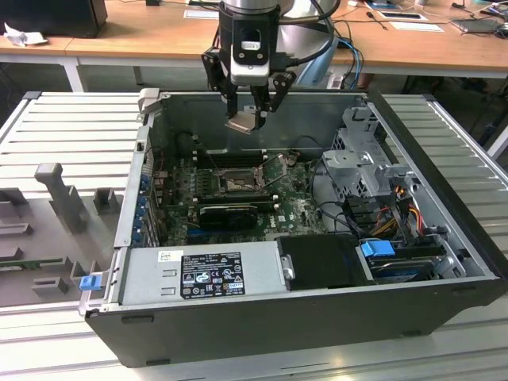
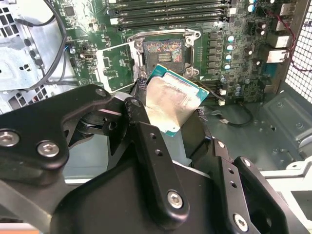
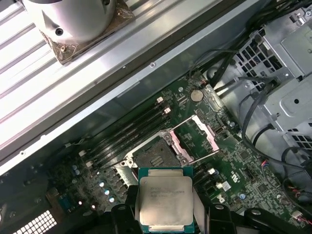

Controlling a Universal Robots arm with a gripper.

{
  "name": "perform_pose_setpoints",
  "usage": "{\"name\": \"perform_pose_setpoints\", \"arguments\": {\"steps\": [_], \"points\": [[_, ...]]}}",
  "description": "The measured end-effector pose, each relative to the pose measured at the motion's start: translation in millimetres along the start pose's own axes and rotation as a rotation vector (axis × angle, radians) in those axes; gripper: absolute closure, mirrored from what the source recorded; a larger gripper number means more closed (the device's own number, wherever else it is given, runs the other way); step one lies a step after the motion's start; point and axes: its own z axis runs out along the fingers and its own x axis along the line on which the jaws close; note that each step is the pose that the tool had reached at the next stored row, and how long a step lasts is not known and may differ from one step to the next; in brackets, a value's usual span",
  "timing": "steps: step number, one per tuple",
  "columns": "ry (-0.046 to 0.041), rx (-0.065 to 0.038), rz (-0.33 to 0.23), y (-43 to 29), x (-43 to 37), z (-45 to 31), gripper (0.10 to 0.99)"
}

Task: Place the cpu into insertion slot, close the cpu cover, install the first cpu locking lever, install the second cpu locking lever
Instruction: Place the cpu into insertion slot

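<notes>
The gripper (image 1: 248, 119) of a robot arm hangs over an open computer case (image 1: 262, 317), its fingers pinched on the opposite edges of the cpu (image 1: 242, 123), which it carries clear of the green circuit board (image 1: 298, 210) below. In the exterior view the chip sits slightly tilted between the black fingers, above the far part of the case and well apart from the board. The insertion slot (image 1: 236, 184) lies uncovered on the board, its dark centre framed by a metal rim, with the long black memory slots (image 2: 165, 12) running just beside it. In the first wrist view the cpu (image 3: 165, 200) shows its pale metal top and green edge, and the insertion slot (image 3: 152, 158) lies just beyond it (the two do not touch). The cpu cover (image 3: 208, 135) is swung open to one side of the slot, and the green board shows through its square window. A long black graphics card (image 1: 228, 213) lies on the near side of the slot in the exterior view, with a grey power supply (image 1: 198, 274) along the near wall and a metal drive cage (image 1: 357, 159) at the exterior view's right. The case rests on a ribbed metal table (image 1: 71, 127), with a wooden desk (image 1: 143, 32) behind.
</notes>
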Motion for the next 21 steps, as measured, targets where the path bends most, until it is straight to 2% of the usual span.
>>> {"name": "perform_pose_setpoints", "arguments": {"steps": [21], "points": [[-0.0102, -0.002, 0.115, -0.3, -0.1, 3.8, 0.557]]}}
